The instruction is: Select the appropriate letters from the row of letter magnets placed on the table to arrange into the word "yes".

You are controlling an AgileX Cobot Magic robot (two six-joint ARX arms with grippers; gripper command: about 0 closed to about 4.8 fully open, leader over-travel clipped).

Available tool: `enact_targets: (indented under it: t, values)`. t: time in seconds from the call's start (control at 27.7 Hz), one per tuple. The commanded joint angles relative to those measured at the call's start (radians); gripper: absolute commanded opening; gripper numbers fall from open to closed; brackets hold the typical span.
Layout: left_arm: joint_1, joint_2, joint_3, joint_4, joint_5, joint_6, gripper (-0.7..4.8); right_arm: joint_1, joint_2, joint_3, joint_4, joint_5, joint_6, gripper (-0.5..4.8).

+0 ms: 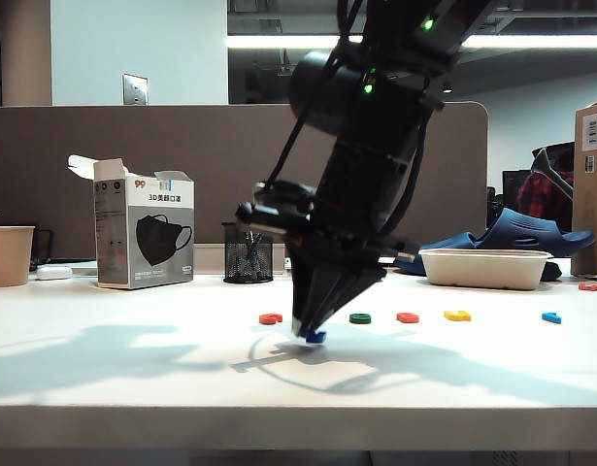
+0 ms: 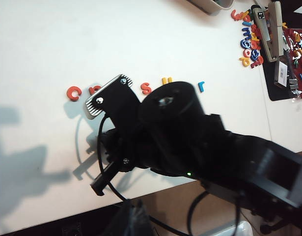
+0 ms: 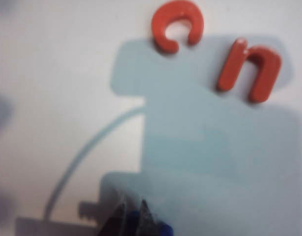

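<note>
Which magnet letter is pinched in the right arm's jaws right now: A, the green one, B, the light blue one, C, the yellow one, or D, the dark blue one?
D: the right gripper has its jaws shut on the dark blue letter just above the table, while the green letter lies in the row.

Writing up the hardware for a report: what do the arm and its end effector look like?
The right arm is matte black and bulky, with a round joint housing, green indicator lights and black cables. Its end effector tapers to dark, narrow fingers. A ribbed silver plate is screwed on.
</note>
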Motion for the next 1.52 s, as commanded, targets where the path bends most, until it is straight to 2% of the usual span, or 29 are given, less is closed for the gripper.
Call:
enact_targets:
  t: [0.04, 0.79, 0.94, 1.12, 1.26, 1.52]
  values:
    - [0.0, -0.003, 0.003, 0.005, 0.001, 0.004, -0.05, 0.008, 0.004, 0.002, 0.007, 0.006, 0.02, -0.02]
    - [0.0, -0.003, 0.003, 0.005, 0.001, 0.004, -0.05, 0.026, 0.004, 0.003, 0.003, 0.022, 0.024, 0.01]
    - [0.0, -0.003, 0.003, 0.005, 0.001, 0.004, -0.05, 0.026, 0.004, 0.003, 0.003, 0.022, 0.025, 0.55]
    - [0.0, -0.003, 0.003, 0.005, 0.001, 0.004, -0.05, 0.027, 0.003, 0.003, 0.003, 0.018, 0.044, 0.55]
    - [0.0, -0.003, 0.003, 0.005, 0.001, 0.004, -0.05, 0.027, 0.002, 0.006, 0.008, 0.018, 0.044, 1.18]
    - [0.0, -0.003, 0.003, 0.005, 0.001, 0.004, -0.05, 0.027, -0.004, 0.008, 0.041, 0.015, 0.044, 1.18]
